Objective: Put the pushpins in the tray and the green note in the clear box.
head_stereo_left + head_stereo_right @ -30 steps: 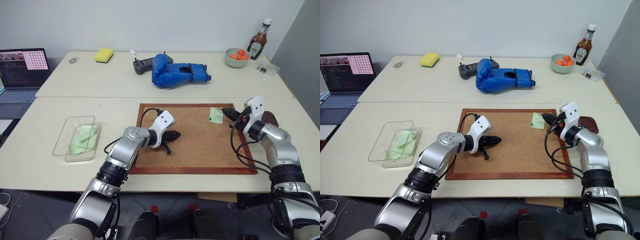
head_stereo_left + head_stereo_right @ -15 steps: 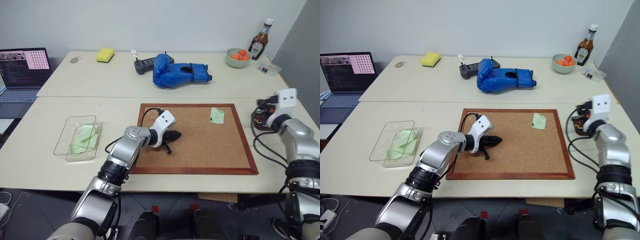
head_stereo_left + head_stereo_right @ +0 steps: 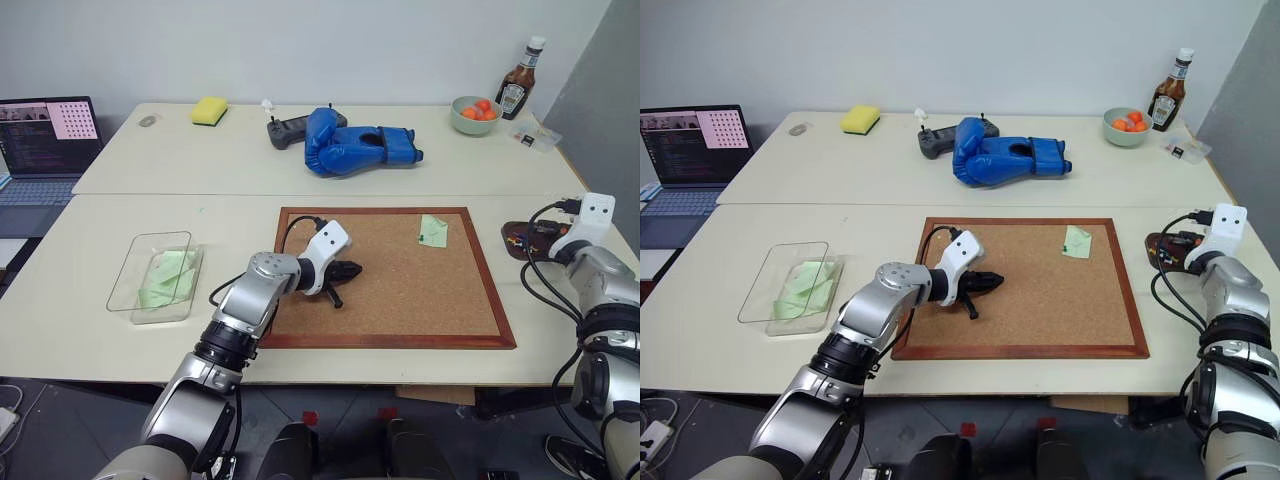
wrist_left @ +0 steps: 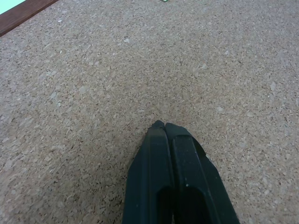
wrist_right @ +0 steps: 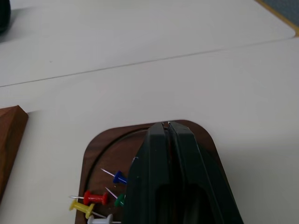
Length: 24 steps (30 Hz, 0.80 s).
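The right gripper (image 5: 167, 124), fingers pressed together, hangs over the tray (image 5: 96, 149), where pushpins (image 5: 96, 197) lie. The left gripper (image 4: 163, 125), also closed and empty, rests on the corkboard (image 3: 400, 300). A green note (image 3: 432, 230) sits on the board's far right part; the clear box (image 3: 152, 276) holds green slips.

The corkboard (image 3: 390, 275) is lying at the middle of the near table (image 3: 80, 330); the green note (image 3: 432, 230) is sitting on its far right part; the clear box (image 3: 155, 276) is lying to its left; the tray (image 5: 98, 154) is lying just right of it, holding the pushpins (image 5: 100, 198); the left tool (image 4: 161, 128) is resting over the corkboard; the right tool (image 5: 167, 126) is hanging over the tray.
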Motion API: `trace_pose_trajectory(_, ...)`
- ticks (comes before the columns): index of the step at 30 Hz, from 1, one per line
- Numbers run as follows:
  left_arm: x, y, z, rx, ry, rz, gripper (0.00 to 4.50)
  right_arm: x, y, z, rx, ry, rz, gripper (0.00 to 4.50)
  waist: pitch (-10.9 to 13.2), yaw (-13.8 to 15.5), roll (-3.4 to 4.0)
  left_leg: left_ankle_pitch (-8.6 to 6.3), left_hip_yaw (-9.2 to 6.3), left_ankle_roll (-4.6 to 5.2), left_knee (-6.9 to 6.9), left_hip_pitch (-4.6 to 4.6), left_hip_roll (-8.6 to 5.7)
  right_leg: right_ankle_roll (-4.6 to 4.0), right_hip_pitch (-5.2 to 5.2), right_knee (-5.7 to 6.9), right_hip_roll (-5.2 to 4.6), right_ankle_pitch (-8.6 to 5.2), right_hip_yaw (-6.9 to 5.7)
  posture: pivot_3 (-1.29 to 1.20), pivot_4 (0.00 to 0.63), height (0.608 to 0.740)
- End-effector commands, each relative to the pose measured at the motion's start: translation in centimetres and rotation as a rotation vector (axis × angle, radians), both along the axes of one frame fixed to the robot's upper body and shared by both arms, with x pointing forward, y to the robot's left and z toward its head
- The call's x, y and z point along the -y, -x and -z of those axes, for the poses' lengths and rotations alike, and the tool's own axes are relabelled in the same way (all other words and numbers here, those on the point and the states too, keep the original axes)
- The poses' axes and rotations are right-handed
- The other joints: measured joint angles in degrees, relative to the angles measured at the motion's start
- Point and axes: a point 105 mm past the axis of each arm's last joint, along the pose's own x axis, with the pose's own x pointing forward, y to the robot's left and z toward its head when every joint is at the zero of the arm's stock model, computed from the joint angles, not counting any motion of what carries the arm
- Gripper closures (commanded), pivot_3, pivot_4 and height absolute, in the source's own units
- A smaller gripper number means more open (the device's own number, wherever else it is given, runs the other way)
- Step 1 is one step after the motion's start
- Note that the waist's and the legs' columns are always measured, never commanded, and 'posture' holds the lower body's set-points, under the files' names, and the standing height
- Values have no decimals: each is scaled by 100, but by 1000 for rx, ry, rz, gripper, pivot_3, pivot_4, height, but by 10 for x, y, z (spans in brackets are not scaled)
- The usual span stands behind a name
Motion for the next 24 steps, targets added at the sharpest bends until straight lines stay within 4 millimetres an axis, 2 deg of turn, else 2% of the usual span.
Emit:
trace_pose_trajectory(1,-1,14,31,-116,-54,11,4500,6,-3,-17,48,13,11,4020,0,-7,0,0,2,0,0,1,1,0,0,0,0,0,1,0,150,740)
trace_pose_trajectory(2,-1,14,31,-116,-53,10,4500,6,-3,-16,43,15,11,3941,0,-7,0,0,2,0,0,1,1,0,0,0,1,0,1,0,150,740)
trace_pose_trajectory(6,-2,13,31,-115,-53,7,4500,4,-3,-15,46,14,4,3130,0,-11,0,0,3,0,-1,0,1,0,-2,0,1,0,1,0,150,740)
trace_pose_trajectory(11,-1,13,30,-115,-53,11,4500,2,-4,-18,63,17,-15,1806,0,-15,0,0,5,0,-1,0,2,0,-1,0,1,0,2,0,150,740)
trace_pose_trajectory(12,-1,13,30,-115,-53,11,4500,1,-5,-19,66,20,-18,1695,0,-15,0,0,5,0,-1,0,2,0,-1,0,1,0,2,0,150,740)
trace_pose_trajectory(20,1,12,29,-111,-50,19,4500,-17,-9,-45,169,79,-136,48,0,-16,0,0,4,0,0,0,2,0,-1,0,1,0,1,0,150,740)
trace_pose_trajectory(24,2,12,29,-110,-50,22,4500,-29,-12,-69,267,53,-185,48,0,-14,0,0,1,0,0,0,1,0,-1,0,1,0,0,0,150,740)
